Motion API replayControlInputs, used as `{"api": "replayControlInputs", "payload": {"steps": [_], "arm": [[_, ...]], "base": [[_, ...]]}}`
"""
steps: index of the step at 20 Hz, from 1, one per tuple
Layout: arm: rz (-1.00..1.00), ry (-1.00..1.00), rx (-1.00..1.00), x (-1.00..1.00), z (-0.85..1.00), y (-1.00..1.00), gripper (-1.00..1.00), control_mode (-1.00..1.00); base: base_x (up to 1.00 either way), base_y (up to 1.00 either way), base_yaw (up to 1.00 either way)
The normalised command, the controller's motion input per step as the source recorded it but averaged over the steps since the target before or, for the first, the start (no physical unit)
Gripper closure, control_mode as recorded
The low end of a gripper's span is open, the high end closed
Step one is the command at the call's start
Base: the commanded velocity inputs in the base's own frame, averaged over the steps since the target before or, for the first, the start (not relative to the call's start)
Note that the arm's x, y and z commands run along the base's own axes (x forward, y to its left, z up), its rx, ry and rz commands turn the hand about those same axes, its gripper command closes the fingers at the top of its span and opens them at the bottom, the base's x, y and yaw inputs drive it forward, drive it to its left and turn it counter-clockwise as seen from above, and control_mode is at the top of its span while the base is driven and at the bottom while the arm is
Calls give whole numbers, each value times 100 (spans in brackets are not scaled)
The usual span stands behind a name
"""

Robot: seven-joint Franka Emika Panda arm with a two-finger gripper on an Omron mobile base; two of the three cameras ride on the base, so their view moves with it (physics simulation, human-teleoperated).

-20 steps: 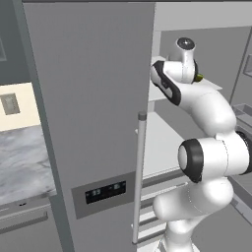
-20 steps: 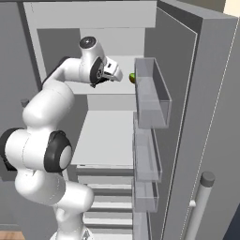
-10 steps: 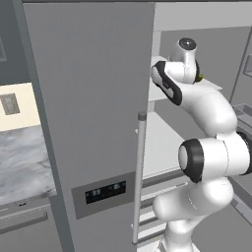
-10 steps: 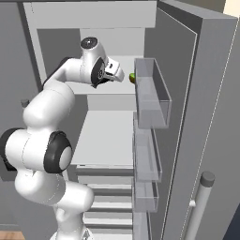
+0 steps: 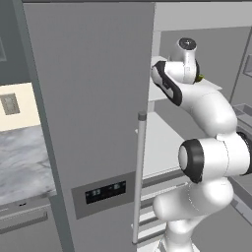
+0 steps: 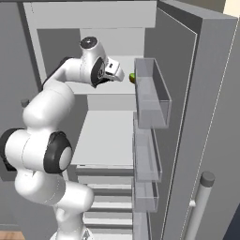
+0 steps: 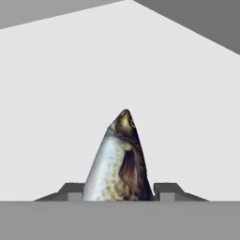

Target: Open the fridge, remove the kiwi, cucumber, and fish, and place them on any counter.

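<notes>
While your gripper (image 7: 119, 194) reaches deep over the upper shelf (image 6: 110, 89) of the fridge (image 5: 88, 98), the hand view puts the fish (image 7: 119, 161) squarely between the two fingertips (image 7: 70, 191), one tip showing on each side of its body. You look to be pinching it (the tips sit tight against its flanks, though the actual contact is hidden low in the view), so I judge the grasp made and the lift not yet begun. It points away from the hand along the white shelf, which suits a side-on pinch across its narrow body.

Just past the gripper in the right base view you can see a small green thing (image 6: 132, 78) on the same shelf, near the door bins (image 6: 152, 93); whether it is the kiwi or the cucumber you cannot tell at that size.

Your right door stands wide open and the left one is shut, its dark display panel (image 5: 105, 191) showing marks too small to read. Beside the fridge you have the counter (image 5: 22, 162).
</notes>
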Motion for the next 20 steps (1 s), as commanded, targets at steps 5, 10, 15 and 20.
{"api": "replayControlInputs", "payload": {"steps": [5, 10, 15, 20], "arm": [[0, -10, 0, -61, 0, 0, 100, -100], [0, -12, -2, -87, 4, 0, 100, -100], [0, -13, -4, -99, 19, 0, 100, -100], [0, -5, -6, -100, 47, 0, 100, -100]], "base": [[0, 0, 0], [0, 0, 0], [0, 0, 0], [0, 0, 0]]}}
